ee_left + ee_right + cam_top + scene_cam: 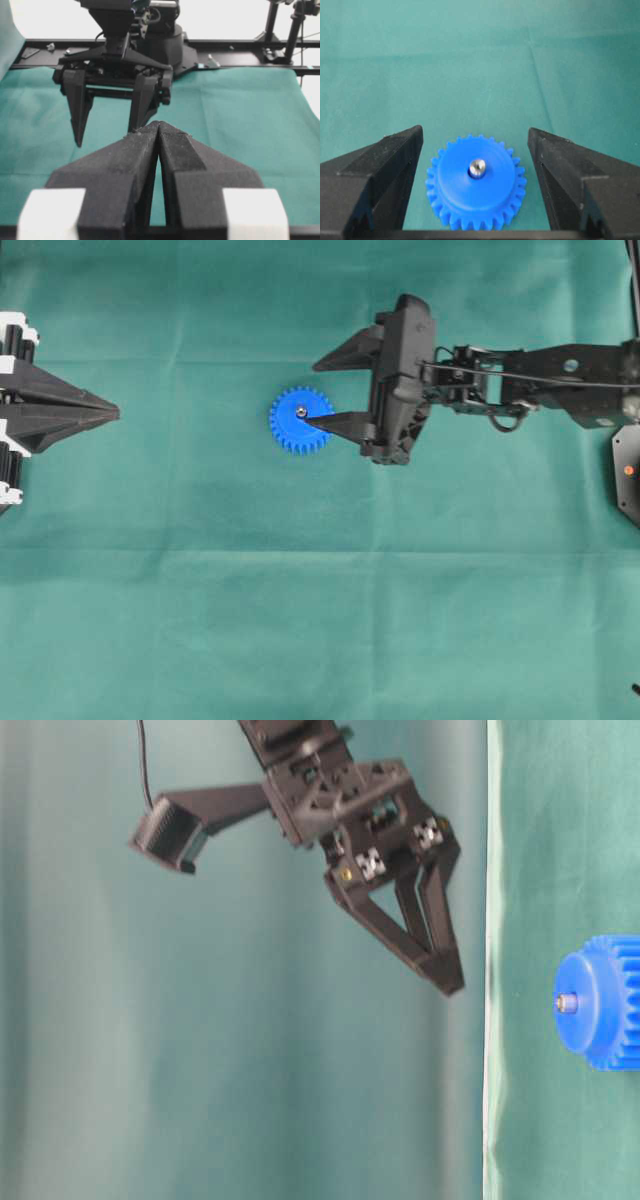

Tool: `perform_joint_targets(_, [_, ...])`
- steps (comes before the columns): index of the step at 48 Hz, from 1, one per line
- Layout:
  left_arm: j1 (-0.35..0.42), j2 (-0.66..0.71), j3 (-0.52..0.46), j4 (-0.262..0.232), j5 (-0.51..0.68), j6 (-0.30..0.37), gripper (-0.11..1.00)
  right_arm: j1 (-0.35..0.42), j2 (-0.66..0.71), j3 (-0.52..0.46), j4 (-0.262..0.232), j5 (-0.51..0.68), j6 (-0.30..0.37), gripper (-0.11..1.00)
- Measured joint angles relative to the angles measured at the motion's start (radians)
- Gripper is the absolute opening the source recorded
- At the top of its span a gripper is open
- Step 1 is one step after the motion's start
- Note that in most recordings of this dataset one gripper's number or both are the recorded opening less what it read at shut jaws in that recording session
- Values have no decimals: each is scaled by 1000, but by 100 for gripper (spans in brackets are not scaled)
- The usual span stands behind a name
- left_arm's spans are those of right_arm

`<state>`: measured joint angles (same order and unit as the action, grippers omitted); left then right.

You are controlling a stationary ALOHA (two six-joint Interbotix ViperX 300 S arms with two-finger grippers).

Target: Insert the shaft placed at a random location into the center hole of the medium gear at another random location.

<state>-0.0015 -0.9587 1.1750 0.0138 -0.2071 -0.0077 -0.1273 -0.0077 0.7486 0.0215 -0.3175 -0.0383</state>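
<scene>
The medium gear (296,430), bright blue and toothed, lies flat on the green cloth. The silver shaft (301,412) stands upright in the center hole (471,173) of its hub, with its rounded top poking out. In the right wrist view the gear (475,192) and shaft (477,167) sit between the fingers of my right gripper (475,130), which is open wide and touches neither. Seen from table level, the right gripper (445,982) hangs clear of the gear (605,1020). My left gripper (117,414) rests at the far left, shut and empty. The gear is hidden in the left wrist view.
Green cloth (320,620) covers the whole table. A black frame (240,47) runs along the far edge in the left wrist view. A black mount (628,472) sits at the right edge.
</scene>
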Motion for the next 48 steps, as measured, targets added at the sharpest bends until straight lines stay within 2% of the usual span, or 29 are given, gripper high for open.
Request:
perform_joint_targets(15, [0,2,0,0,9,0,0,0,-218,164,5,0,0,84])
perform_joint_targets(27, [0,0,0,0,11,0,0,0,-408,291,26,0,0,84])
perform_joint_targets(39, [0,0,0,0,11,-2,0,0,-557,357,29,21,0,84])
perform_joint_targets(48, [0,0,0,0,11,-2,0,0,-617,380,29,38,0,84])
